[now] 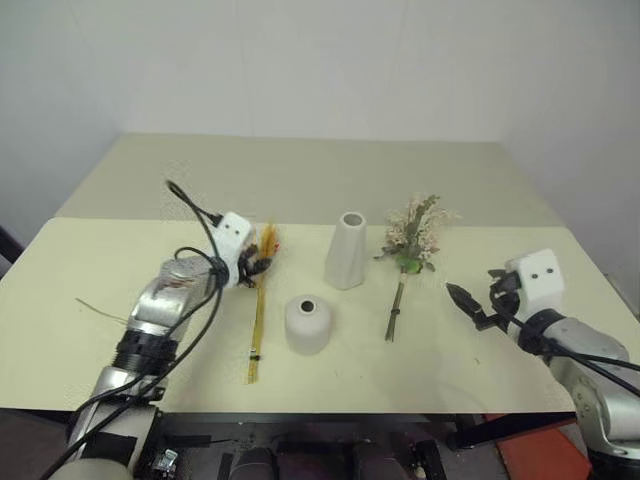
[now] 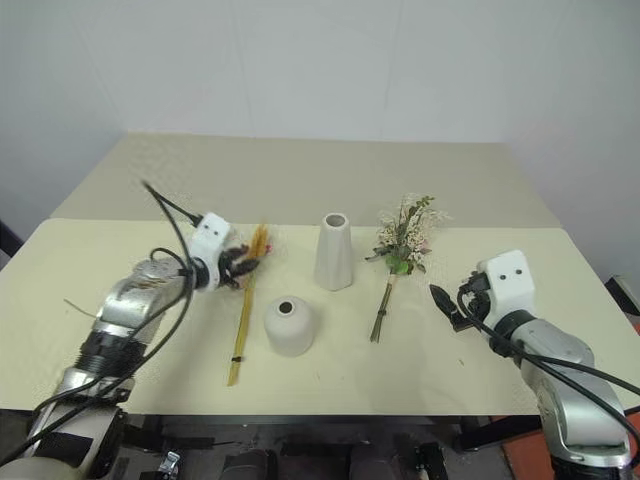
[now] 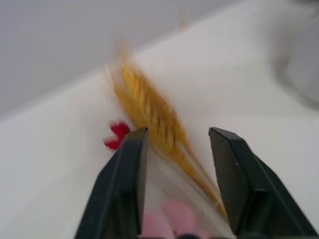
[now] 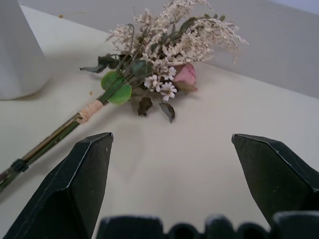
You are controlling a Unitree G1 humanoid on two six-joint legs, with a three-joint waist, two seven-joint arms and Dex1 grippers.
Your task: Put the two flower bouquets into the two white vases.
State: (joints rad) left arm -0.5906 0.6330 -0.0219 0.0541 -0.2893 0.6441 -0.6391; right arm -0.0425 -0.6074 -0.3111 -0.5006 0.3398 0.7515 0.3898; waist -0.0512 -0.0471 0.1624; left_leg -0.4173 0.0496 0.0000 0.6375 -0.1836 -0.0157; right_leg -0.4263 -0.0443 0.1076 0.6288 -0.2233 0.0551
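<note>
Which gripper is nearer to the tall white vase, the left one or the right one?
The left. The left gripper is at the head of the golden wheat bundle, just left of the tall vase. The right gripper is open, farther off, beyond the bushy bouquet.

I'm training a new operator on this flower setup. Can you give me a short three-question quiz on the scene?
1. True or false: both bouquets lie on the table, neither in a vase.
2. Which vase stands nearer the robot: A) tall cone vase B) squat round vase?
3. Which bouquet sits between the left gripper's fingers?

Key: 1 true. 2 B. 3 the wheat-like bundle; the bushy bouquet lies ahead of the open right gripper.
</note>
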